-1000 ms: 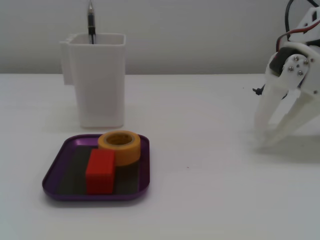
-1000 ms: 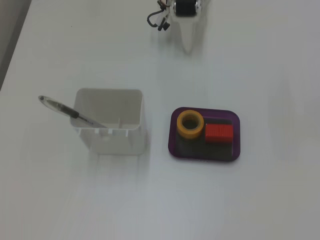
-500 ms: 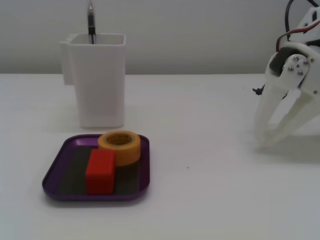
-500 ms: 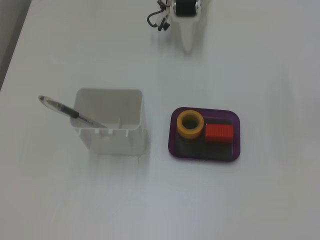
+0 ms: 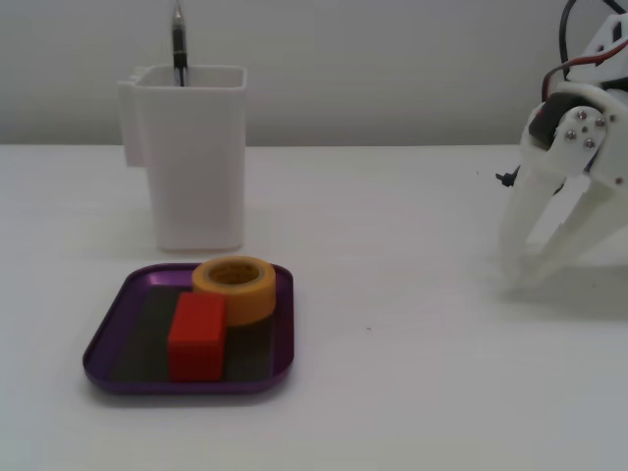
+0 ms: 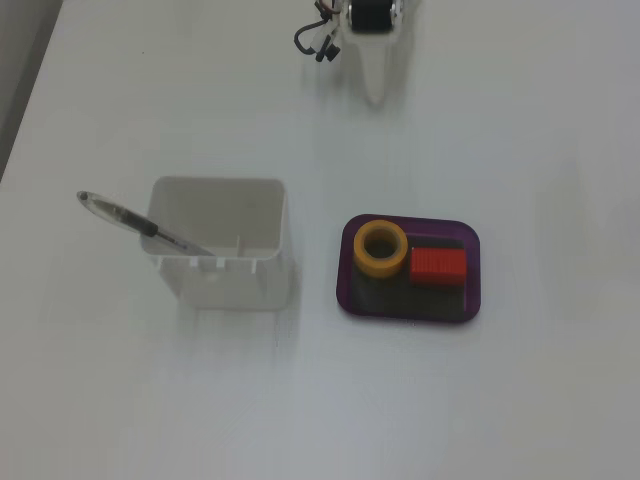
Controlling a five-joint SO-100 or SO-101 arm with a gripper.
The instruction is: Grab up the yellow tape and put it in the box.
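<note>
Nearest the camera, inside the box (image 5: 108,339), a red block (image 5: 197,336) touches the yellow tape (image 5: 235,287) lying flat behind it. Beyond the box stands a white pen holder (image 5: 192,155). Well apart from the box, the gripper (image 5: 522,277) rests empty, fingers parted at the base, tips converging.

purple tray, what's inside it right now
Inside the purple tray lie the yellow tape, flat with its hole up, and a red block beside it. The tray floor beneath both is covered.
</note>
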